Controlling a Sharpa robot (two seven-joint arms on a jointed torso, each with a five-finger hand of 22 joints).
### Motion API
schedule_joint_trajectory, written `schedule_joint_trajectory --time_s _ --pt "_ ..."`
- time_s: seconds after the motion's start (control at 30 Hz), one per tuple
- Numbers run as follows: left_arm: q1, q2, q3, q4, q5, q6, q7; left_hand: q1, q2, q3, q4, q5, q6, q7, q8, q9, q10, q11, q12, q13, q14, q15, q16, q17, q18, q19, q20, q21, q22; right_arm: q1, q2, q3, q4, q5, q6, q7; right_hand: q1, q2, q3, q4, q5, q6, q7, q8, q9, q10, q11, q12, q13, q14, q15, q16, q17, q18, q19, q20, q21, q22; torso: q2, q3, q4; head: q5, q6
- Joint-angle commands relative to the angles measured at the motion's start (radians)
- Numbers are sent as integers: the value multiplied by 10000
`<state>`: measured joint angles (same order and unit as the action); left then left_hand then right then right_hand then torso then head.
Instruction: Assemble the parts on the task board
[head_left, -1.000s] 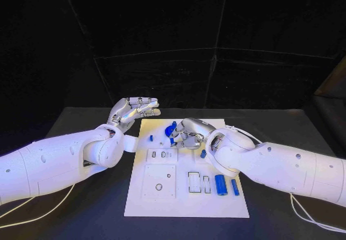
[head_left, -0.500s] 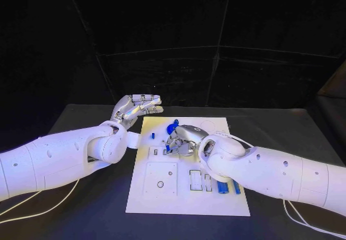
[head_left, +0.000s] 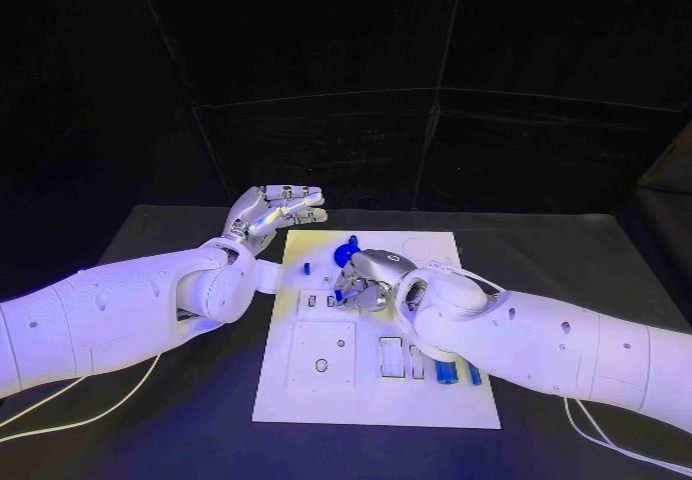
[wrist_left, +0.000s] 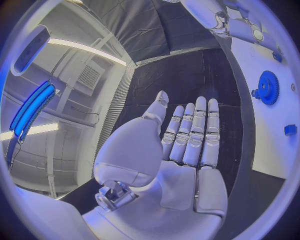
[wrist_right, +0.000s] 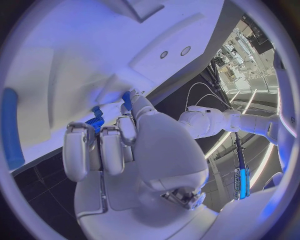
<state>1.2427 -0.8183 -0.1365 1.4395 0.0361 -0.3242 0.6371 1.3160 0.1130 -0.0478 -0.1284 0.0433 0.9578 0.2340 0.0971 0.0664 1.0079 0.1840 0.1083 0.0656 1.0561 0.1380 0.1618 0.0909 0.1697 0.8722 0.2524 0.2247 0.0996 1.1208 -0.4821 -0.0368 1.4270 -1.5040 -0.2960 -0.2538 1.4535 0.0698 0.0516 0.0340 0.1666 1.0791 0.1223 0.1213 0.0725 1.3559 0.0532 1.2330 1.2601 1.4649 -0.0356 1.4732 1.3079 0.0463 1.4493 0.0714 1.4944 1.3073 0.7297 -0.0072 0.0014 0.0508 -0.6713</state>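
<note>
Board (head_left: 378, 400) lies mid-table, long side running away from you. Right hand (head_left: 369, 281) down over board's middle, fingers curled around small blue part (wrist_right: 96, 122), tip clear of board surface. Your hand covers slot beneath, so alignment hard to judge. Blue gear (head_left: 343, 257) just beyond right hand, partly masked by it. Small blue peg (head_left: 306, 268) left of gear. Two blue cylinders (head_left: 454, 373) at near right, half hidden under right forearm. Left hand (head_left: 271, 213) off board's far left corner, above table (head_left: 173, 240), fingers straight and together, holding nothing.
</note>
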Motion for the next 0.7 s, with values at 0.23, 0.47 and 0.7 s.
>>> schedule_joint_trajectory --time_s 0.23,0.47,0.7 --pt "14 17 9 -2 28 137 43 -97 22 -13 -72 39 66 28 -68 -7 56 -2 -35 -7 64 38 -61 -16 125 80 10 -36 -16 0 55 5 -49 -275 520 -265 -148 -63 115 48 3 106 -71 0 11 232 -229 -37 11 602 -30 -59 238 -63 -16 28 0 1010 -4 2 6 13 -41" --pt "14 16 9 -3 28 138 34 -99 23 -11 -81 39 70 27 -73 -7 61 -4 -40 -6 66 38 -66 -18 125 82 10 -40 -20 -7 63 4 -76 -368 653 -373 -216 -126 142 57 -8 57 -46 -39 -5 198 -209 -78 -18 599 -14 -67 226 -57 -36 41 -14 985 -5 2 -1 21 -51" --pt "14 15 9 1 28 147 24 -99 23 -11 -81 39 70 27 -73 -7 61 -4 -40 -6 66 38 -66 -18 125 82 10 -40 -20 -13 51 4 -31 -482 805 -512 -292 -205 163 68 -15 11 -21 -77 -18 168 -186 -109 -40 599 5 -70 227 -53 -47 57 -23 971 -6 5 9 20 -72"
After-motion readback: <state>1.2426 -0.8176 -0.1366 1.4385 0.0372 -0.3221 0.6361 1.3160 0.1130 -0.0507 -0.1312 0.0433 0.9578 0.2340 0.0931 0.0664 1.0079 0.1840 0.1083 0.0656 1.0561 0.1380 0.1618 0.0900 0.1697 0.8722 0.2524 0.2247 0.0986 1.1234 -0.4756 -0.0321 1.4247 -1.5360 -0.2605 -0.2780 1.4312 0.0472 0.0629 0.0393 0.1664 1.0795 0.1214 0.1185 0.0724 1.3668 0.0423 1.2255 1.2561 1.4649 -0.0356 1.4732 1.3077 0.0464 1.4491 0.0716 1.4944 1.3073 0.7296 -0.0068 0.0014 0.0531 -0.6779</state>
